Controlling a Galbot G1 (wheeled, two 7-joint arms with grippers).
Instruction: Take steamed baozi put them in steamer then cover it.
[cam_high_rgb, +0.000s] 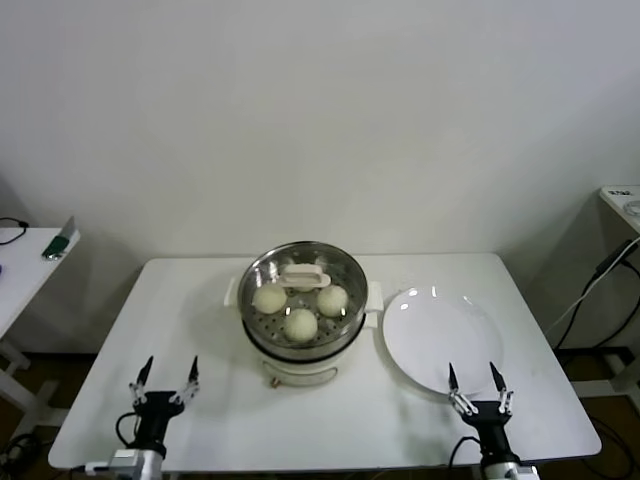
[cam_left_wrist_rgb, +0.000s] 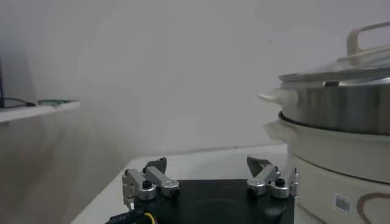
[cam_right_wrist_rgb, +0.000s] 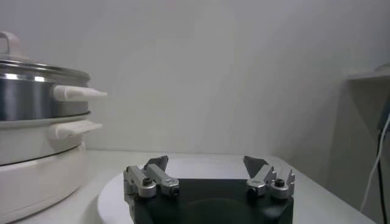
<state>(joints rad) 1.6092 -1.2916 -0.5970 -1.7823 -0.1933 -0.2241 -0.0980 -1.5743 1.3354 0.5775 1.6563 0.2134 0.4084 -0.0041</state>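
Note:
The steamer (cam_high_rgb: 305, 262) stands mid-table on its white pot base (cam_high_rgb: 300, 372). The clear glass lid, with its white handle (cam_high_rgb: 303, 276), sits on top of it. Through the glass I see three cream baozi (cam_high_rgb: 301, 324); a fourth does not show, perhaps under the handle. My left gripper (cam_high_rgb: 168, 376) is open and empty near the table's front left edge, apart from the pot. My right gripper (cam_high_rgb: 476, 381) is open and empty at the front right, over the near rim of the plate. The steamer also shows in the left wrist view (cam_left_wrist_rgb: 341, 103) and the right wrist view (cam_right_wrist_rgb: 30, 97).
A flat white plate (cam_high_rgb: 440, 335) lies right of the steamer, with nothing on it; its rim shows under my right gripper (cam_right_wrist_rgb: 206, 165) in the right wrist view (cam_right_wrist_rgb: 113, 189). A side table (cam_high_rgb: 20, 260) stands far left. My left gripper (cam_left_wrist_rgb: 209, 167) hovers over bare tabletop.

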